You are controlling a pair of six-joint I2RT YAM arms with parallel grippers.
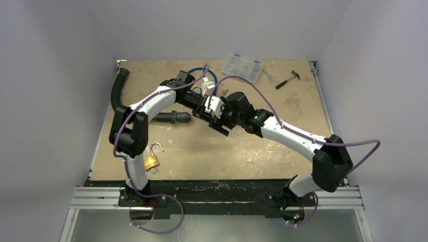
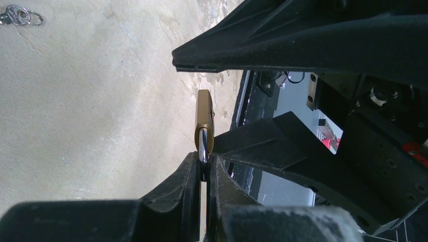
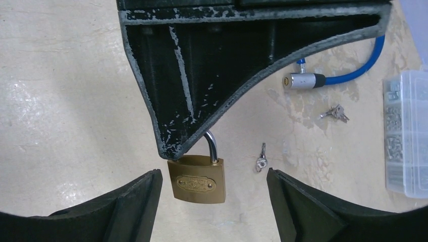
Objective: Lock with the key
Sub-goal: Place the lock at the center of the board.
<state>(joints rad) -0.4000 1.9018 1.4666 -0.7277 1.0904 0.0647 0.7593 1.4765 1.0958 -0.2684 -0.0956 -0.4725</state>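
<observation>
My left gripper point(image 2: 204, 171) is shut on the steel shackle of a brass padlock point(image 2: 204, 121) and holds it hanging above the table. In the right wrist view this padlock point(image 3: 198, 182) hangs below the left gripper's finger point(image 3: 202, 75), with its shackle closed. My right gripper point(image 3: 214, 201) is open, one finger on each side of the padlock body and clear of it. A small key point(image 3: 261, 160) lies on the table just beyond. In the top view both grippers, left point(image 1: 202, 106) and right point(image 1: 219, 122), meet at mid-table and hide the held padlock.
A second brass padlock point(image 1: 152, 160) with an open shackle lies near the left arm's base. A blue cable lock point(image 3: 303, 80), a key bunch point(image 3: 334, 113) and a plastic organizer box point(image 3: 406, 136) lie further back. A black pipe point(image 1: 171, 117), a hose point(image 1: 117, 88) and a hammer point(image 1: 288, 79) are also on the table.
</observation>
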